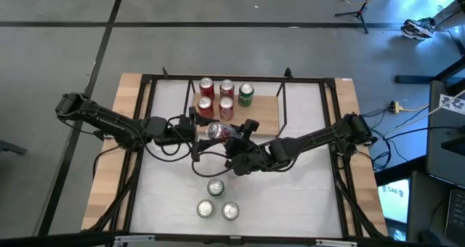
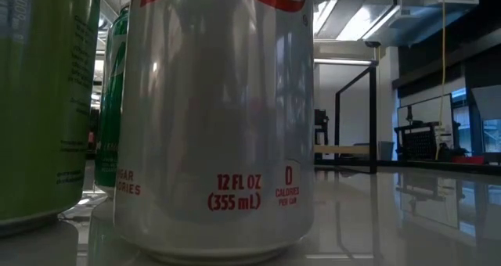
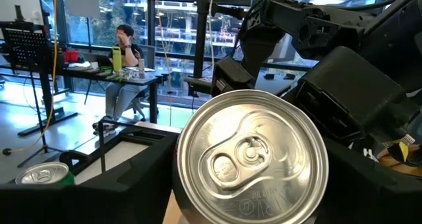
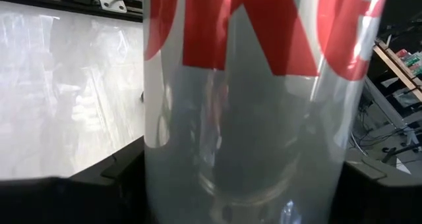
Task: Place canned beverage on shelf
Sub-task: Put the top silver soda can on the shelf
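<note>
I have the silver-and-red can [image 1: 219,131] lying on its side in mid-air, just off the near edge of the shelf [image 1: 267,115], and both my pincers are at it. My right gripper [image 1: 234,136] is clamped round the can's body; in my right wrist view the can [image 4: 254,99] fills the middle, wedged between my fingers. My left gripper [image 1: 197,128] meets the can from the other end, its lid [image 3: 252,158] squarely facing my left camera with dark fingers on either side; whether that pincer is truly squeezing, I cannot tell.

This looks like a hand-over, or a re-grip, on the way to the shelf. On the shelf four red cans [image 1: 216,97] and one green can [image 1: 245,94] stand bunched at one end; the board beyond the green can is bare. Three more cans [image 1: 216,200] wait on the table [image 1: 305,196], well away from the shelf.

Next, I judge, one pincer must let go, the other must turn the can upright and carry it to that bare stretch.
</note>
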Available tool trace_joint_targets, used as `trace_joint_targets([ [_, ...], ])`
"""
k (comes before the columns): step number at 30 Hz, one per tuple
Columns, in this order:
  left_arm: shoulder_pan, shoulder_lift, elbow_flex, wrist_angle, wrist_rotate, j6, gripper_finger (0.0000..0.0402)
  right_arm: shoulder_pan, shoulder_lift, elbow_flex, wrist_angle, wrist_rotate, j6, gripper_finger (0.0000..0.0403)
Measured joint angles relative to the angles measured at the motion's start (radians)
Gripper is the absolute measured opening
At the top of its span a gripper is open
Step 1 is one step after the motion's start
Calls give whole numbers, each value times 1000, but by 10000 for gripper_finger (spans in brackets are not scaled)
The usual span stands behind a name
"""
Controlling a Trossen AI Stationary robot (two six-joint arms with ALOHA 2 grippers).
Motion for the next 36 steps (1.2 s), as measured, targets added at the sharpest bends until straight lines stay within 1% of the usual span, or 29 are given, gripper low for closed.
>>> trace_joint_targets([
  [11, 0, 2, 0, 14, 7, -2, 283, 7, -27, 3, -67, -30, -7, 304],
  [29, 0, 2, 0, 21, 7, 0, 283, 7, -27, 1, -54, -29, -7, 305],
  [32, 0, 2, 0, 21, 8, 1, 283, 6, -27, 1, -53, -32, -8, 317],
  [36, 0, 1, 0, 19, 13, 12, 283, 6, -27, 0, -57, -45, -9, 354],
])
